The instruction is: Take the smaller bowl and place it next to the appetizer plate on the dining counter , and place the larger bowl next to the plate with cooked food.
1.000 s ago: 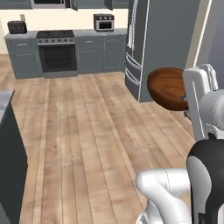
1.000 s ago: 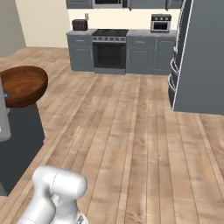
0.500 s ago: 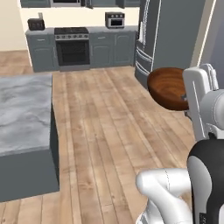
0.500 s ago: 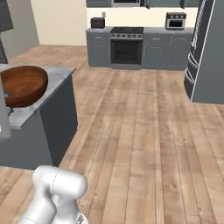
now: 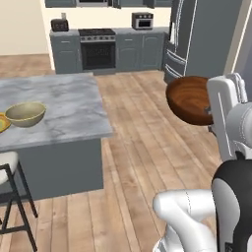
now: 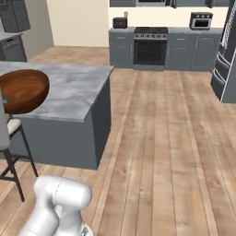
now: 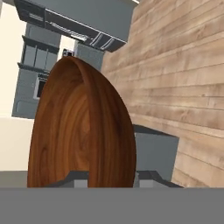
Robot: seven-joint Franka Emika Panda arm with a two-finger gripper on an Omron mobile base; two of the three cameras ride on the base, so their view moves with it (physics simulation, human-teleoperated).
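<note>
Glossy reddish-brown wood-look and round, the smaller bowl (image 5: pixel 189 100) hangs in the air beside the arm's white upright forearm, carried at about counter height over the plank floor (image 5: pixel 147 147). In the left base view it sits just left of the white wrist link, its hollow turned up and toward the camera; in the right base view it shows at the left edge (image 6: pixel 23 90), in front of the long grey-white marbled dining counter (image 6: pixel 73 92). From the hand camera the bowl (image 7: pixel 81 131) stands edge-on, its rim running up from between the two dark fingertips (image 7: pixel 144 177), one on each side of the wall, so the gripper (image 7: pixel 109 179) is clamped on the bowl's rim.

On the counter's far left in the left base view rests the wide beige to olive-yellow larger bowl (image 5: pixel 25 114), upright, with a sliver of a yellow plate (image 5: pixel 2 123) just beside it at the frame edge. A white-seated black stool (image 5: pixel 10 197) stands against the counter's near side. Grey cabinets with a dark oven (image 5: pixel 98 51) line the back wall, and a tall grey refrigerator (image 5: pixel 197 39) stands to the right.
</note>
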